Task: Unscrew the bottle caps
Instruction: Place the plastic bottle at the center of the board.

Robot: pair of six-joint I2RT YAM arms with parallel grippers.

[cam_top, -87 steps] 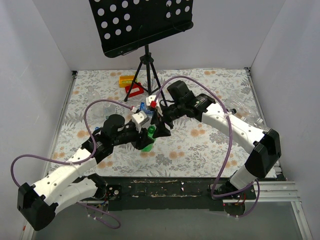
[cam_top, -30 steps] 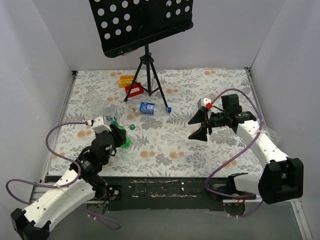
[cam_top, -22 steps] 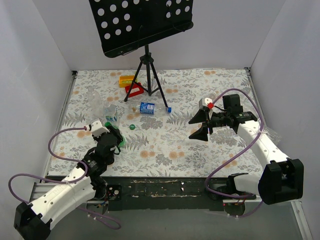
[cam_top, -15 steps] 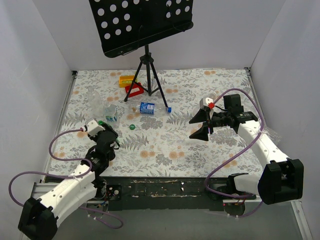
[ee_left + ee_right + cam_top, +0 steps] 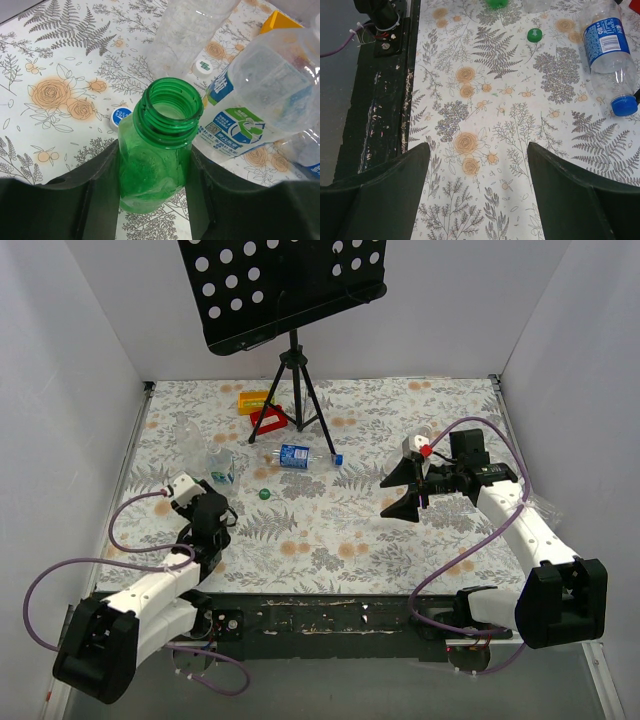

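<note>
A green bottle [image 5: 156, 150] stands upright with its neck bare, and my left gripper [image 5: 155, 172] is shut on its body. In the top view that gripper [image 5: 208, 512] sits at the table's left front and hides the bottle. A loose green cap [image 5: 264, 494] [image 5: 534, 34] lies on the cloth. A clear bottle with a blue label [image 5: 295, 455] [image 5: 606, 47] lies on its side with its blue cap [image 5: 338, 459] [image 5: 624, 105] on. My right gripper [image 5: 393, 493] [image 5: 478, 150] hovers open over bare cloth at the right, nothing between its fingers.
Beside the green bottle stand a labelled clear bottle [image 5: 255, 110] and a plain clear one [image 5: 185, 30], with a white cap [image 5: 202, 67] and a blue-white cap [image 5: 120, 116] loose on the cloth. A black tripod stand [image 5: 293, 390] and red and yellow blocks [image 5: 262, 410] sit at the back. The dark table edge [image 5: 370, 100] is near.
My left arm has drawn back toward the left front of the table with the green bottle in its grip. The right arm has moved out to the right and stays open.
</note>
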